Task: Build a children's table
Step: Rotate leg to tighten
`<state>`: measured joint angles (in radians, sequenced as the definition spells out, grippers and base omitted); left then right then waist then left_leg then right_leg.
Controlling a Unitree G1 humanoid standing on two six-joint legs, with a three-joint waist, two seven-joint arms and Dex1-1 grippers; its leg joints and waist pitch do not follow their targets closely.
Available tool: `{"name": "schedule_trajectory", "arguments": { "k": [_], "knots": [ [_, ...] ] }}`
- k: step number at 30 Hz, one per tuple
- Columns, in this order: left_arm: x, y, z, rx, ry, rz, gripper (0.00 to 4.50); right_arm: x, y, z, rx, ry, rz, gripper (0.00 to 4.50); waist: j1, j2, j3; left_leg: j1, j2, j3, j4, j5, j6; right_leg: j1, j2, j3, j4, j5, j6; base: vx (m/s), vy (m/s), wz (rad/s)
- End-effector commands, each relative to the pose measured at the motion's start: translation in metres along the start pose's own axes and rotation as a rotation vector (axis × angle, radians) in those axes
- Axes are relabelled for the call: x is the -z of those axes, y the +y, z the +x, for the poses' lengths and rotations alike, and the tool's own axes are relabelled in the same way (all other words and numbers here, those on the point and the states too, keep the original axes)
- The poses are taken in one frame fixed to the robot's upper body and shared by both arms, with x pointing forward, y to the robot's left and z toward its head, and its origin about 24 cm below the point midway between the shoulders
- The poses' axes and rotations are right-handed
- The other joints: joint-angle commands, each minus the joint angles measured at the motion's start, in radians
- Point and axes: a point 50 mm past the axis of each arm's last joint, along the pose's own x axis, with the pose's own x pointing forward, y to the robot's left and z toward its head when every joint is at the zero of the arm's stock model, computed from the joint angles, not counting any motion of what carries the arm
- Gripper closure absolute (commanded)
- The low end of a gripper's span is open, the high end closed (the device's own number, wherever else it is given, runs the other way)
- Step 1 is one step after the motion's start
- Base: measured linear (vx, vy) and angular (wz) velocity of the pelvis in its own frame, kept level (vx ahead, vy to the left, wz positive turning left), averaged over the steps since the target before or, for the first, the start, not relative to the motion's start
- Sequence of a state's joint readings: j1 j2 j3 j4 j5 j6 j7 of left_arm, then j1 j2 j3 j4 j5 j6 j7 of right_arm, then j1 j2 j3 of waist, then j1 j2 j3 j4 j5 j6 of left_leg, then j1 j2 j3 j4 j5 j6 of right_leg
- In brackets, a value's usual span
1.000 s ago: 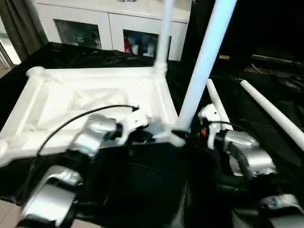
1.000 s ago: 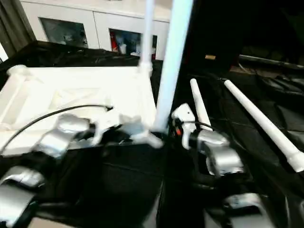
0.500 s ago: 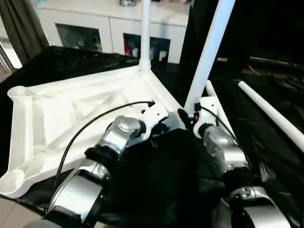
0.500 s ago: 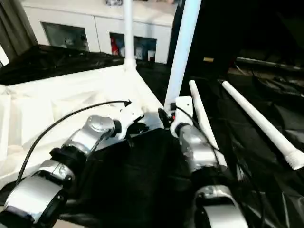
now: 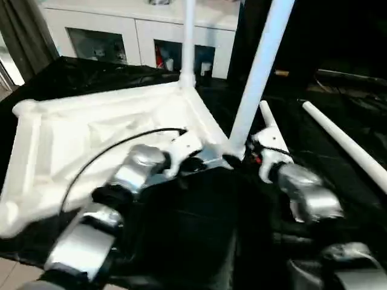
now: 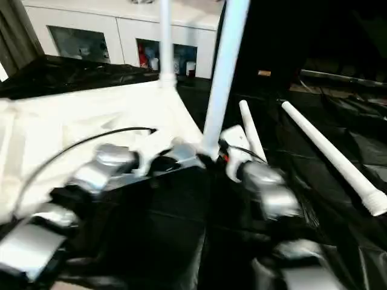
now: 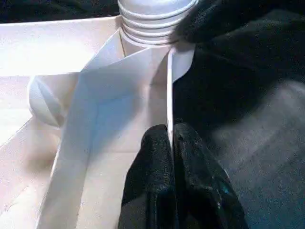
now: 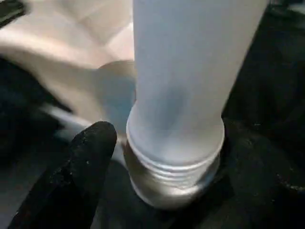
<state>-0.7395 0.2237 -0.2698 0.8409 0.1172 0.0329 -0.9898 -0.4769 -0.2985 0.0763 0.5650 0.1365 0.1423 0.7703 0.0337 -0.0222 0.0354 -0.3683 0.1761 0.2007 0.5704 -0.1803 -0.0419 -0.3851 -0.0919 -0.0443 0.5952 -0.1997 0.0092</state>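
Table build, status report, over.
Left pincer shut on tabletop rim. Right pincer around near leg, threads showing. Two legs loose on cloth.

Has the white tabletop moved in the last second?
Yes. The tabletop has turned: its far left corner has swung away from the white cabinet, toward the robot.

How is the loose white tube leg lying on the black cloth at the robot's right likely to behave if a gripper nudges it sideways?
The loose leg is a round, smooth tube lying flat, so it would probably roll rather than slide. It looks straight and rigid, so it likely moves as one piece. The crinkled black cloth may slow it.
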Motion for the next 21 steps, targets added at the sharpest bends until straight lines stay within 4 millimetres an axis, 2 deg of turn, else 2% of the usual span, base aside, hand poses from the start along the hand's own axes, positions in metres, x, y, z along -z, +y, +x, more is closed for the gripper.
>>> {"name": "schedule_trajectory", "arguments": {
  "k": [1,3,6,10,11,12,15,16,18,21],
  "knots": [
    [0.005,-0.008,0.001,0.053,-0.044,-0.019,4.5,-0.001,0.009,0.002,-0.098,-0.002,-0.003,0.78,0.005,-0.013,-0.049,0.004,0.057,-0.025,-0.062,-0.197,0.089,0.036,-0.06,0.037,-0.069,-0.142,-0.242,0.0,0.0,0.0],
    [0.009,-0.013,-0.008,0.17,-0.064,-0.022,4.5,-0.004,0.0,-0.008,-0.12,-0.001,-0.01,0.78,0.005,-0.011,-0.052,0.006,0.059,-0.023,-0.057,-0.165,0.104,0.037,-0.061,0.036,-0.059,-0.081,-0.28,0.0,0.0,0.0],
    [0.012,-0.016,-0.012,0.207,-0.055,-0.018,4.5,-0.005,-0.002,-0.013,-0.152,0.01,-0.018,0.78,0.01,-0.009,-0.056,0.007,0.06,-0.016,-0.05,-0.103,0.132,0.035,-0.055,0.035,-0.046,0.031,-0.311,0.0,0.0,0.0],
    [0.014,-0.018,-0.014,0.234,-0.053,-0.013,4.5,-0.005,0.0,-0.015,-0.204,0.027,-0.028,0.78,0.02,-0.013,-0.059,0.005,0.061,-0.013,-0.043,-0.07,0.149,0.035,-0.055,0.034,-0.037,0.074,-0.322,0.0,0.0,0.0],
    [0.014,-0.018,-0.015,0.236,-0.053,-0.013,4.5,-0.005,0.0,-0.015,-0.209,0.026,-0.027,0.78,0.023,-0.011,-0.055,0.003,0.062,-0.012,-0.043,-0.082,0.149,0.033,-0.056,0.034,-0.039,0.053,-0.32,0.0,0.0,0.0],
    [0.014,-0.019,-0.015,0.236,-0.054,-0.012,4.5,-0.005,0.002,-0.015,-0.222,0.021,-0.021,0.78,0.024,-0.015,-0.055,0.003,0.062,-0.012,-0.043,-0.092,0.146,0.032,-0.055,0.034,-0.04,0.036,-0.316,0.0,0.0,0.0],
    [0.014,-0.019,-0.015,0.234,-0.057,-0.011,4.5,-0.006,0.006,-0.013,-0.249,0.002,-0.009,0.92,0.027,-0.015,-0.051,0.005,0.063,-0.013,-0.048,-0.15,0.11,0.028,-0.058,0.035,-0.05,-0.076,-0.292,0.0,0.0,0.0],
    [0.014,-0.019,-0.016,0.234,-0.058,-0.011,4.5,-0.006,0.006,-0.012,-0.252,-0.003,-0.008,0.92,0.026,-0.015,-0.05,0.006,0.063,-0.014,-0.049,-0.155,0.105,0.028,-0.058,0.036,-0.051,-0.087,-0.287,0.0,0.0,0.0],
    [0.014,-0.02,-0.016,0.233,-0.06,-0.011,4.5,-0.007,0.008,-0.011,-0.26,-0.016,-0.007,1.27,0.024,-0.016,-0.049,0.005,0.062,-0.016,-0.051,-0.175,0.089,0.026,-0.059,0.038,-0.053,-0.124,-0.269,0.0,0.0,0.0],
    [0.014,-0.02,-0.015,0.23,-0.062,-0.011,4.5,-0.007,0.009,-0.01,-0.269,-0.019,-0.006,1.39,0.023,-0.016,-0.049,0.005,0.061,-0.017,-0.051,-0.18,0.078,0.025,-0.059,0.039,-0.055,-0.137,-0.262,0.0,0.0,0.0]
  ]
}}
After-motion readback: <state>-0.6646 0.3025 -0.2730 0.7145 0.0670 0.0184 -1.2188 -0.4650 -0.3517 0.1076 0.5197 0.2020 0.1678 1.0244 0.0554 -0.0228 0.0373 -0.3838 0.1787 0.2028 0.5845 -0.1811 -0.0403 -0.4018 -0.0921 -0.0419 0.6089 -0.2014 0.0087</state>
